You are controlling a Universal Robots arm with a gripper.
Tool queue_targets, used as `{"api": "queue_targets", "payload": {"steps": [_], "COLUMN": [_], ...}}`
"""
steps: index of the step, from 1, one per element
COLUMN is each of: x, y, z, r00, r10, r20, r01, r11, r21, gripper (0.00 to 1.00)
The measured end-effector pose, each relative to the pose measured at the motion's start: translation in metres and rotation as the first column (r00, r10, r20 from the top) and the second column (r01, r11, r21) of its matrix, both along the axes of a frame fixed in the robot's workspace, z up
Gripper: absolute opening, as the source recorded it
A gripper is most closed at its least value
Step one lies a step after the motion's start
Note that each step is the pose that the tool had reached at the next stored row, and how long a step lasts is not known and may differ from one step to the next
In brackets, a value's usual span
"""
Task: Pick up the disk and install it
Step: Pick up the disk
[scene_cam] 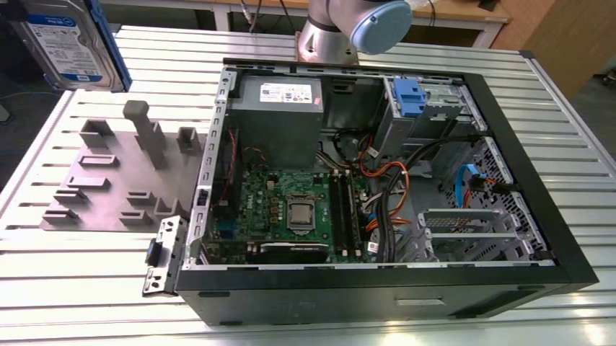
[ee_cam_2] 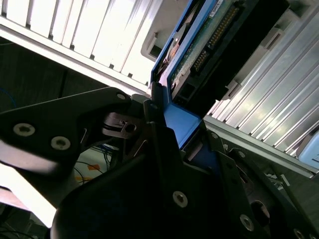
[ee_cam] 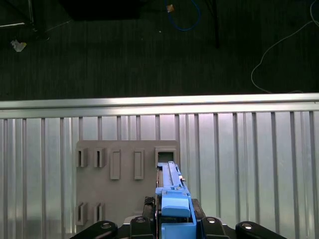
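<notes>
While it is clamped between the jaws of the black metal gripper (ee_cam: pixel 174 221), the disk (scene_cam: pixel 69 43), a flat silver rectangular hard drive with a white-and-blue label and a blue plastic carrier frame, stands upright in the upper left of the exterior view. Its label faces the camera and the frame's upper edge cuts it off. In both wrist views the jaws press on the blue frame from two sides. The first wrist view shows the disk (ee_cam: pixel 172 184) edge-on, and the second wrist view shows its underside (ee_cam_2: pixel 199 55) with a row of connector pins. Below it in the first wrist view lies a flat grey fixture plate (ee_cam: pixel 124 184) with rectangular sockets. In the exterior view this plate (scene_cam: pixel 115 180) rests on the ribbed aluminium table (scene_cam: pixel 558 108), just beside the open black computer case (scene_cam: pixel 385 288). Inside the case are a grey power-supply box (scene_cam: pixel 279 108), a green motherboard (scene_cam: pixel 288 209) and a small blue latch (scene_cam: pixel 409 97).
</notes>
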State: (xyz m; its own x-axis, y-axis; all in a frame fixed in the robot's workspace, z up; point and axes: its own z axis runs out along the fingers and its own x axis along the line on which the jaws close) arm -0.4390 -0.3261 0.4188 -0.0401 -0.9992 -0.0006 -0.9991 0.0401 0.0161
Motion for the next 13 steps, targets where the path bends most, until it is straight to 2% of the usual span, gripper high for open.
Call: {"api": "queue_targets", "payload": {"steps": [13], "x": [0.0], "y": [0.0], "z": [0.003], "r00": [1.0], "r10": [0.0], "r20": [0.0002], "r01": [0.0], "r11": [1.0], "r21": [0.0001], "gripper": [0.37]}}
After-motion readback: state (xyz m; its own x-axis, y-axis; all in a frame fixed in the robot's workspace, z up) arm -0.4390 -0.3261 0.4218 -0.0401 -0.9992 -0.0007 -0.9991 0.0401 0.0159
